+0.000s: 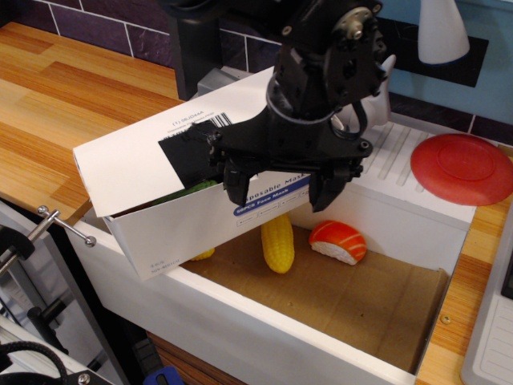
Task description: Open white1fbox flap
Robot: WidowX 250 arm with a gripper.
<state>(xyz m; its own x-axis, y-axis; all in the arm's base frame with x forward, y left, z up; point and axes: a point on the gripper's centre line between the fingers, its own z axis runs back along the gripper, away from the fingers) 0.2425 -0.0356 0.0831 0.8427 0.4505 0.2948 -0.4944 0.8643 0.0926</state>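
The white1fbox (184, 234), a long white carton with a blue stripe (272, 195) reading "50PCS Face Mask", lies along the left side of the sink. Its flap (124, 168), white with a wide black tape strip (186, 151) and a barcode (224, 120), stands raised and leans back to the left. Something green (191, 189) shows inside the opening. My black gripper (280, 191) hangs over the carton's right half, its two fingers spread wide and pointing down in front of the blue stripe. It holds nothing that I can see.
The white sink basin (240, 317) has a cardboard floor (353, 297) with a yellow corn cob (277, 241), a salmon sushi piece (337, 242) and a small yellow item (202, 254). A red plate (463, 167) lies at the right; a metal clamp (64, 224) sticks out at the left.
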